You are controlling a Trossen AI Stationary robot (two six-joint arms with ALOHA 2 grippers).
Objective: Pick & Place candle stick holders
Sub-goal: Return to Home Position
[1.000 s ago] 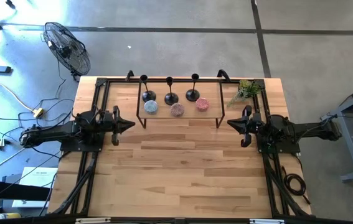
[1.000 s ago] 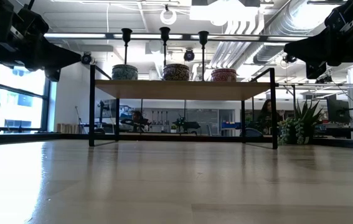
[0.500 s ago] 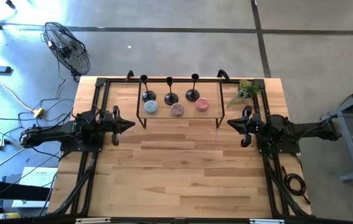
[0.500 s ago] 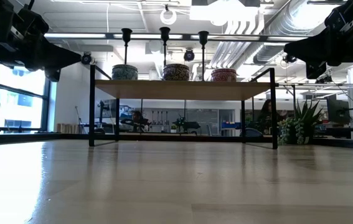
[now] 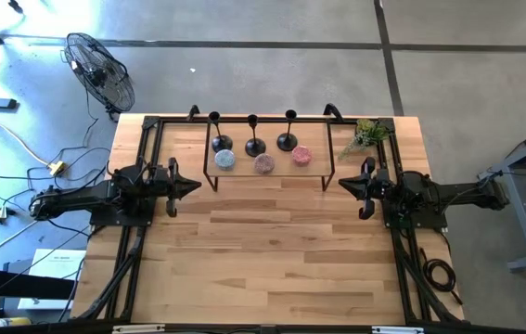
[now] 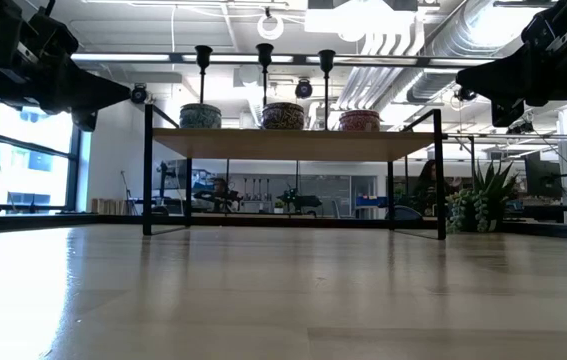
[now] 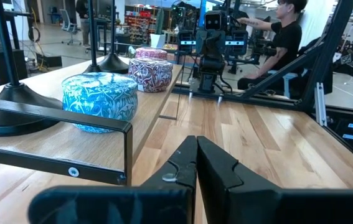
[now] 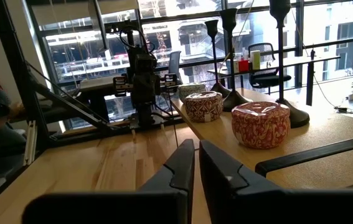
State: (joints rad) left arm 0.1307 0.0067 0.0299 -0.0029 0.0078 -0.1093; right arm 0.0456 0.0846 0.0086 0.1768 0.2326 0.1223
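Note:
Three black candle stick holders stand by their round bases in a row along the back of a small raised shelf: left, middle, right. Their stems rise above the shelf in the low view. My left gripper is shut and hovers off the shelf's left end. My right gripper is shut and hovers off the shelf's right end. Both are empty.
Three round patterned tins stand on the shelf in front of the holders: blue, maroon, red. A small green plant stands at the table's far right corner. Bare wooden table lies near the front.

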